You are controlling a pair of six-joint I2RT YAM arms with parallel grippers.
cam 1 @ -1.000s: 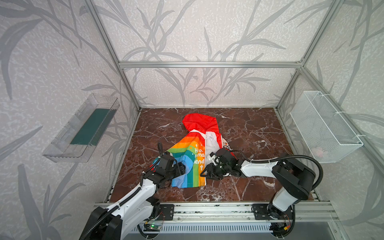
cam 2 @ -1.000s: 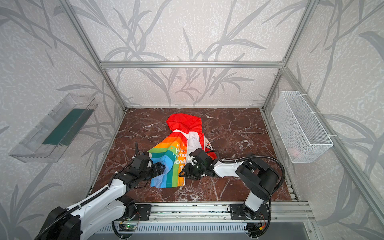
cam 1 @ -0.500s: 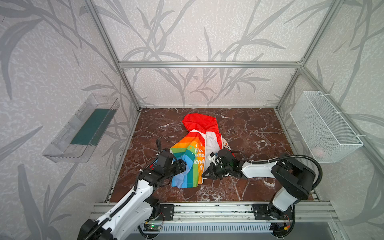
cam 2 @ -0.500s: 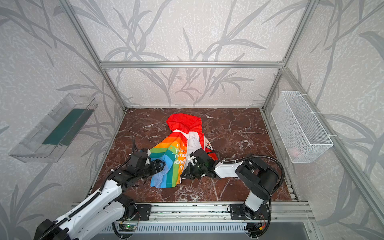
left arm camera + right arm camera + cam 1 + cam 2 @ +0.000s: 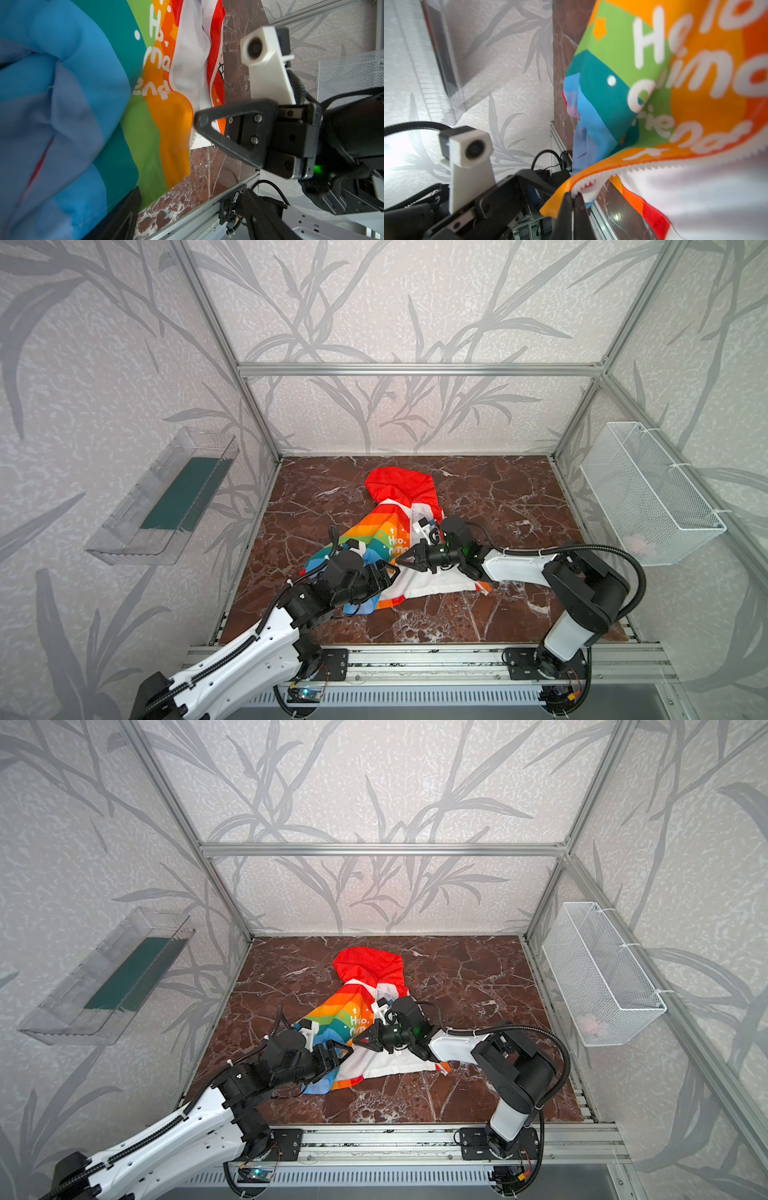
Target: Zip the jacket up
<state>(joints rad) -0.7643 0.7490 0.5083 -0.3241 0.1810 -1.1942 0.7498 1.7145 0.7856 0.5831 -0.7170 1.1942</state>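
The jacket [image 5: 376,537] [image 5: 338,1017] lies open on the marble table, red hood [image 5: 401,485] toward the back, white lining [image 5: 432,583] showing. My right gripper [image 5: 401,561] [image 5: 358,1039] [image 5: 572,199] is shut on the jacket's orange front edge with the white zipper teeth [image 5: 654,164], lifting that edge off the table. My left gripper [image 5: 388,572] [image 5: 343,1052] [image 5: 191,212] stands open just in front of the right one's tip, over the blue lower part of the jacket [image 5: 72,83], holding nothing. In the left wrist view the right gripper [image 5: 199,122] sits at the orange edge.
A clear plastic tray [image 5: 166,497] hangs on the left wall and a white wire basket [image 5: 648,493] on the right wall. An aluminium rail [image 5: 415,655] runs along the front of the marble table [image 5: 498,497]. Frame posts stand at the back corners.
My right gripper has shut on the zipper edge and raised it a little. My left gripper has moved right, toward the right gripper's tip, still open.
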